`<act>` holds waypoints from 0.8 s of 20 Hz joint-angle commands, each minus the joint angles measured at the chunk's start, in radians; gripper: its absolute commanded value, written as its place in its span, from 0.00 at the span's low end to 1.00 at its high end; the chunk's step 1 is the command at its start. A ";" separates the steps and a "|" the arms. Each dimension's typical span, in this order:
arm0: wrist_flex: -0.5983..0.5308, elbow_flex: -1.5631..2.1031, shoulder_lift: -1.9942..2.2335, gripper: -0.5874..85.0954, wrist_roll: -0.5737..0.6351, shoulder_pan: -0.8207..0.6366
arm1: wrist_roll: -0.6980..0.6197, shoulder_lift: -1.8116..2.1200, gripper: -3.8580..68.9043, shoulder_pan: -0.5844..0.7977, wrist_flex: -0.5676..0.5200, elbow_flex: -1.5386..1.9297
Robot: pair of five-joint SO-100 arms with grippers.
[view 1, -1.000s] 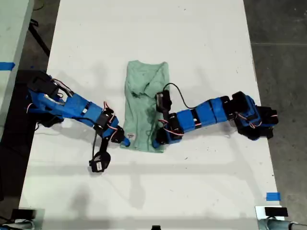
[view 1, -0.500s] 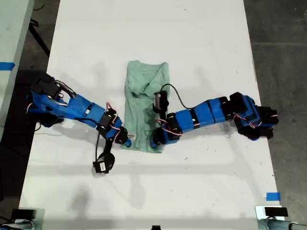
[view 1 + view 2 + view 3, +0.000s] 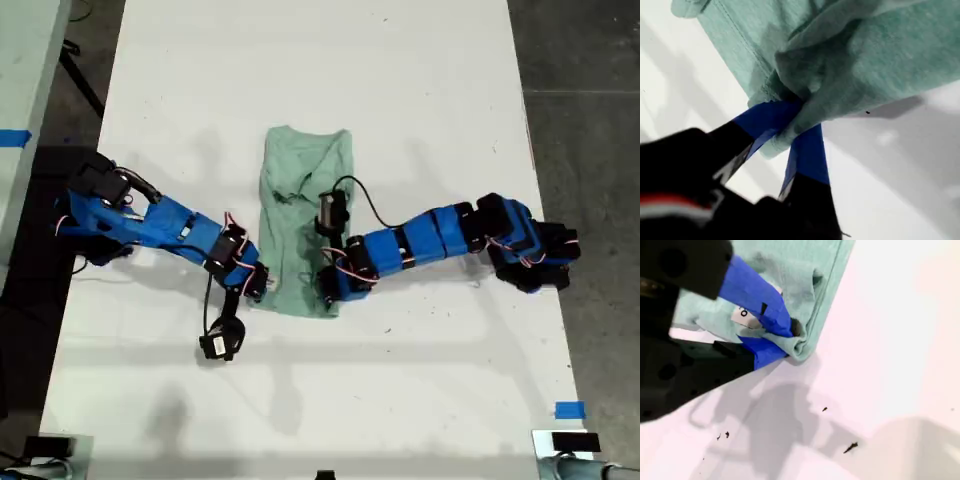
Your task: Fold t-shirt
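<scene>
The pale mint-green t-shirt lies lengthwise in the middle of the white table, with its sides folded in. My first gripper belongs to the arm at the exterior view's right. It is shut on the hem corner nearest it, and bunched cloth sits between its blue fingers. My second gripper, on the arm at the exterior view's left, is shut on the other hem corner. A small white tag shows beside its fingers.
Dark floor borders the table along both sides of the exterior view. A piece of blue tape sits near the table's lower right corner in the exterior view. Small dark specks lie on the table surface near the second gripper.
Both arms have reached a little further in at the shirt's near hem. The hem edge has drawn up slightly, and the white tag still shows in the exterior view.
</scene>
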 commanded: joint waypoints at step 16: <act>0.301 -0.336 0.184 0.01 -0.025 0.173 | 0.025 0.212 0.06 -0.115 0.143 -0.209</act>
